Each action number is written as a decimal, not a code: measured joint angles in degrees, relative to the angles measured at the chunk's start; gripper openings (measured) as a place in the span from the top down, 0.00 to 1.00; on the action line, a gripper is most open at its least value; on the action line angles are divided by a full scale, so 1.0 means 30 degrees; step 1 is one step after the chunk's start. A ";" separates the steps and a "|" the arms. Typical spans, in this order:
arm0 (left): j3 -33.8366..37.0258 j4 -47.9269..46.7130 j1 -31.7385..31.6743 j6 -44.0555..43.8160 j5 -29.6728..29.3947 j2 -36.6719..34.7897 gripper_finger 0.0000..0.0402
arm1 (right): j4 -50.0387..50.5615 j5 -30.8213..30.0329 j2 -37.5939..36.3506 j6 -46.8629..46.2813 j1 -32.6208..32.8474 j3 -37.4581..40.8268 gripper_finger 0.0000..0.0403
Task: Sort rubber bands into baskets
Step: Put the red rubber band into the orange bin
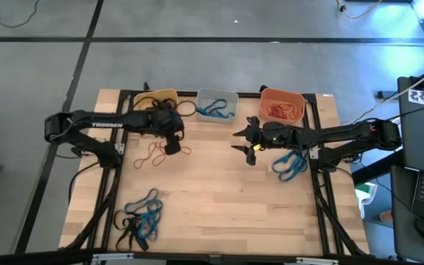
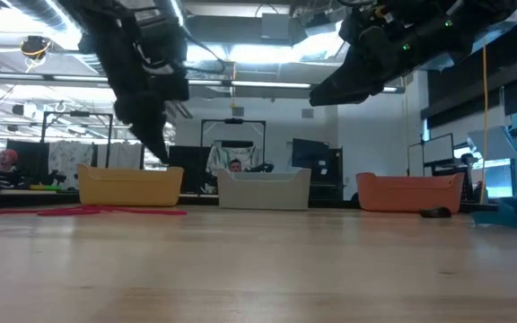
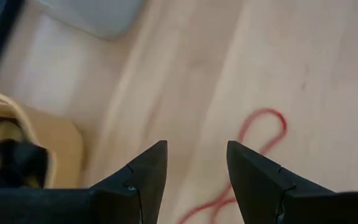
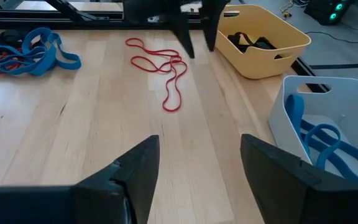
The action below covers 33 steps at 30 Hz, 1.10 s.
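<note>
High view: 3 baskets are seen in a row along the far edge of the wooden surface [image 1: 219, 184]: yellow basket [image 1: 158, 98], pale grey basket [image 1: 217, 104], orange basket [image 1: 282, 104]. Blue bands are seen in the grey basket and red-orange bands in the orange one. The left hand [image 1: 171, 146] is placed just in front of the yellow basket, beside the loose red-orange bands [image 1: 153, 155]. The right hand [image 1: 249, 141] is placed in front of the gap between the grey and orange baskets. A blue pile [image 1: 291, 163] lies beside the right arm; a mixed blue and black pile [image 1: 141, 218] lies near the front left.

Low view: both hands are shown raised clear of the surface, which the overhead view does not reveal. The red-orange bands appear flat in front of the yellow basket.

Left wrist view: the left hand's fingers [image 3: 143, 174] are shown apart, moderately wide, nothing between them; a red-orange loop [image 3: 263, 130] lies beyond.

Right wrist view: the right hand's fingers [image 4: 138, 171] are spread wide and empty. Black bands [image 4: 252, 42] are visible inside the yellow basket, more clearly than from above.
</note>
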<state>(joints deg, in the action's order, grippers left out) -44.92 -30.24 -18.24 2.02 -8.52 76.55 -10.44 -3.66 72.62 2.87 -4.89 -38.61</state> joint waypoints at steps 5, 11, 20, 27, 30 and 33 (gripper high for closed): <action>0.1177 0.1336 0.0308 -0.0016 0.1759 0.0051 0.59 | 0.0007 0.0006 0.0006 0.0000 0.0000 0.0007 0.44; 0.2355 0.3500 0.0389 -0.0197 0.3440 0.0401 0.59 | 0.0015 0.0006 0.0007 0.0000 -0.0002 0.0007 0.44; 0.2706 0.4358 0.0980 0.0285 0.3480 0.2401 0.59 | 0.0131 0.0006 0.0007 0.0000 0.0000 0.0015 0.44; 0.2679 0.4539 0.1123 0.0956 0.2736 0.3589 0.59 | 0.0131 0.0006 0.0007 0.0000 -0.0004 0.0015 0.44; 0.2641 0.4583 0.1104 0.1130 0.2326 0.3757 0.59 | 0.0124 0.0006 0.0007 0.0000 0.0000 0.0015 0.44; 0.2645 0.4598 0.1101 0.1158 0.2231 0.3786 0.59 | 0.0126 0.0006 0.0007 0.0000 0.0000 0.0015 0.44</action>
<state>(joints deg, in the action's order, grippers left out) -36.98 -16.45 -14.94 5.50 -1.83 87.91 -10.06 -3.64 72.64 2.87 -4.89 -38.57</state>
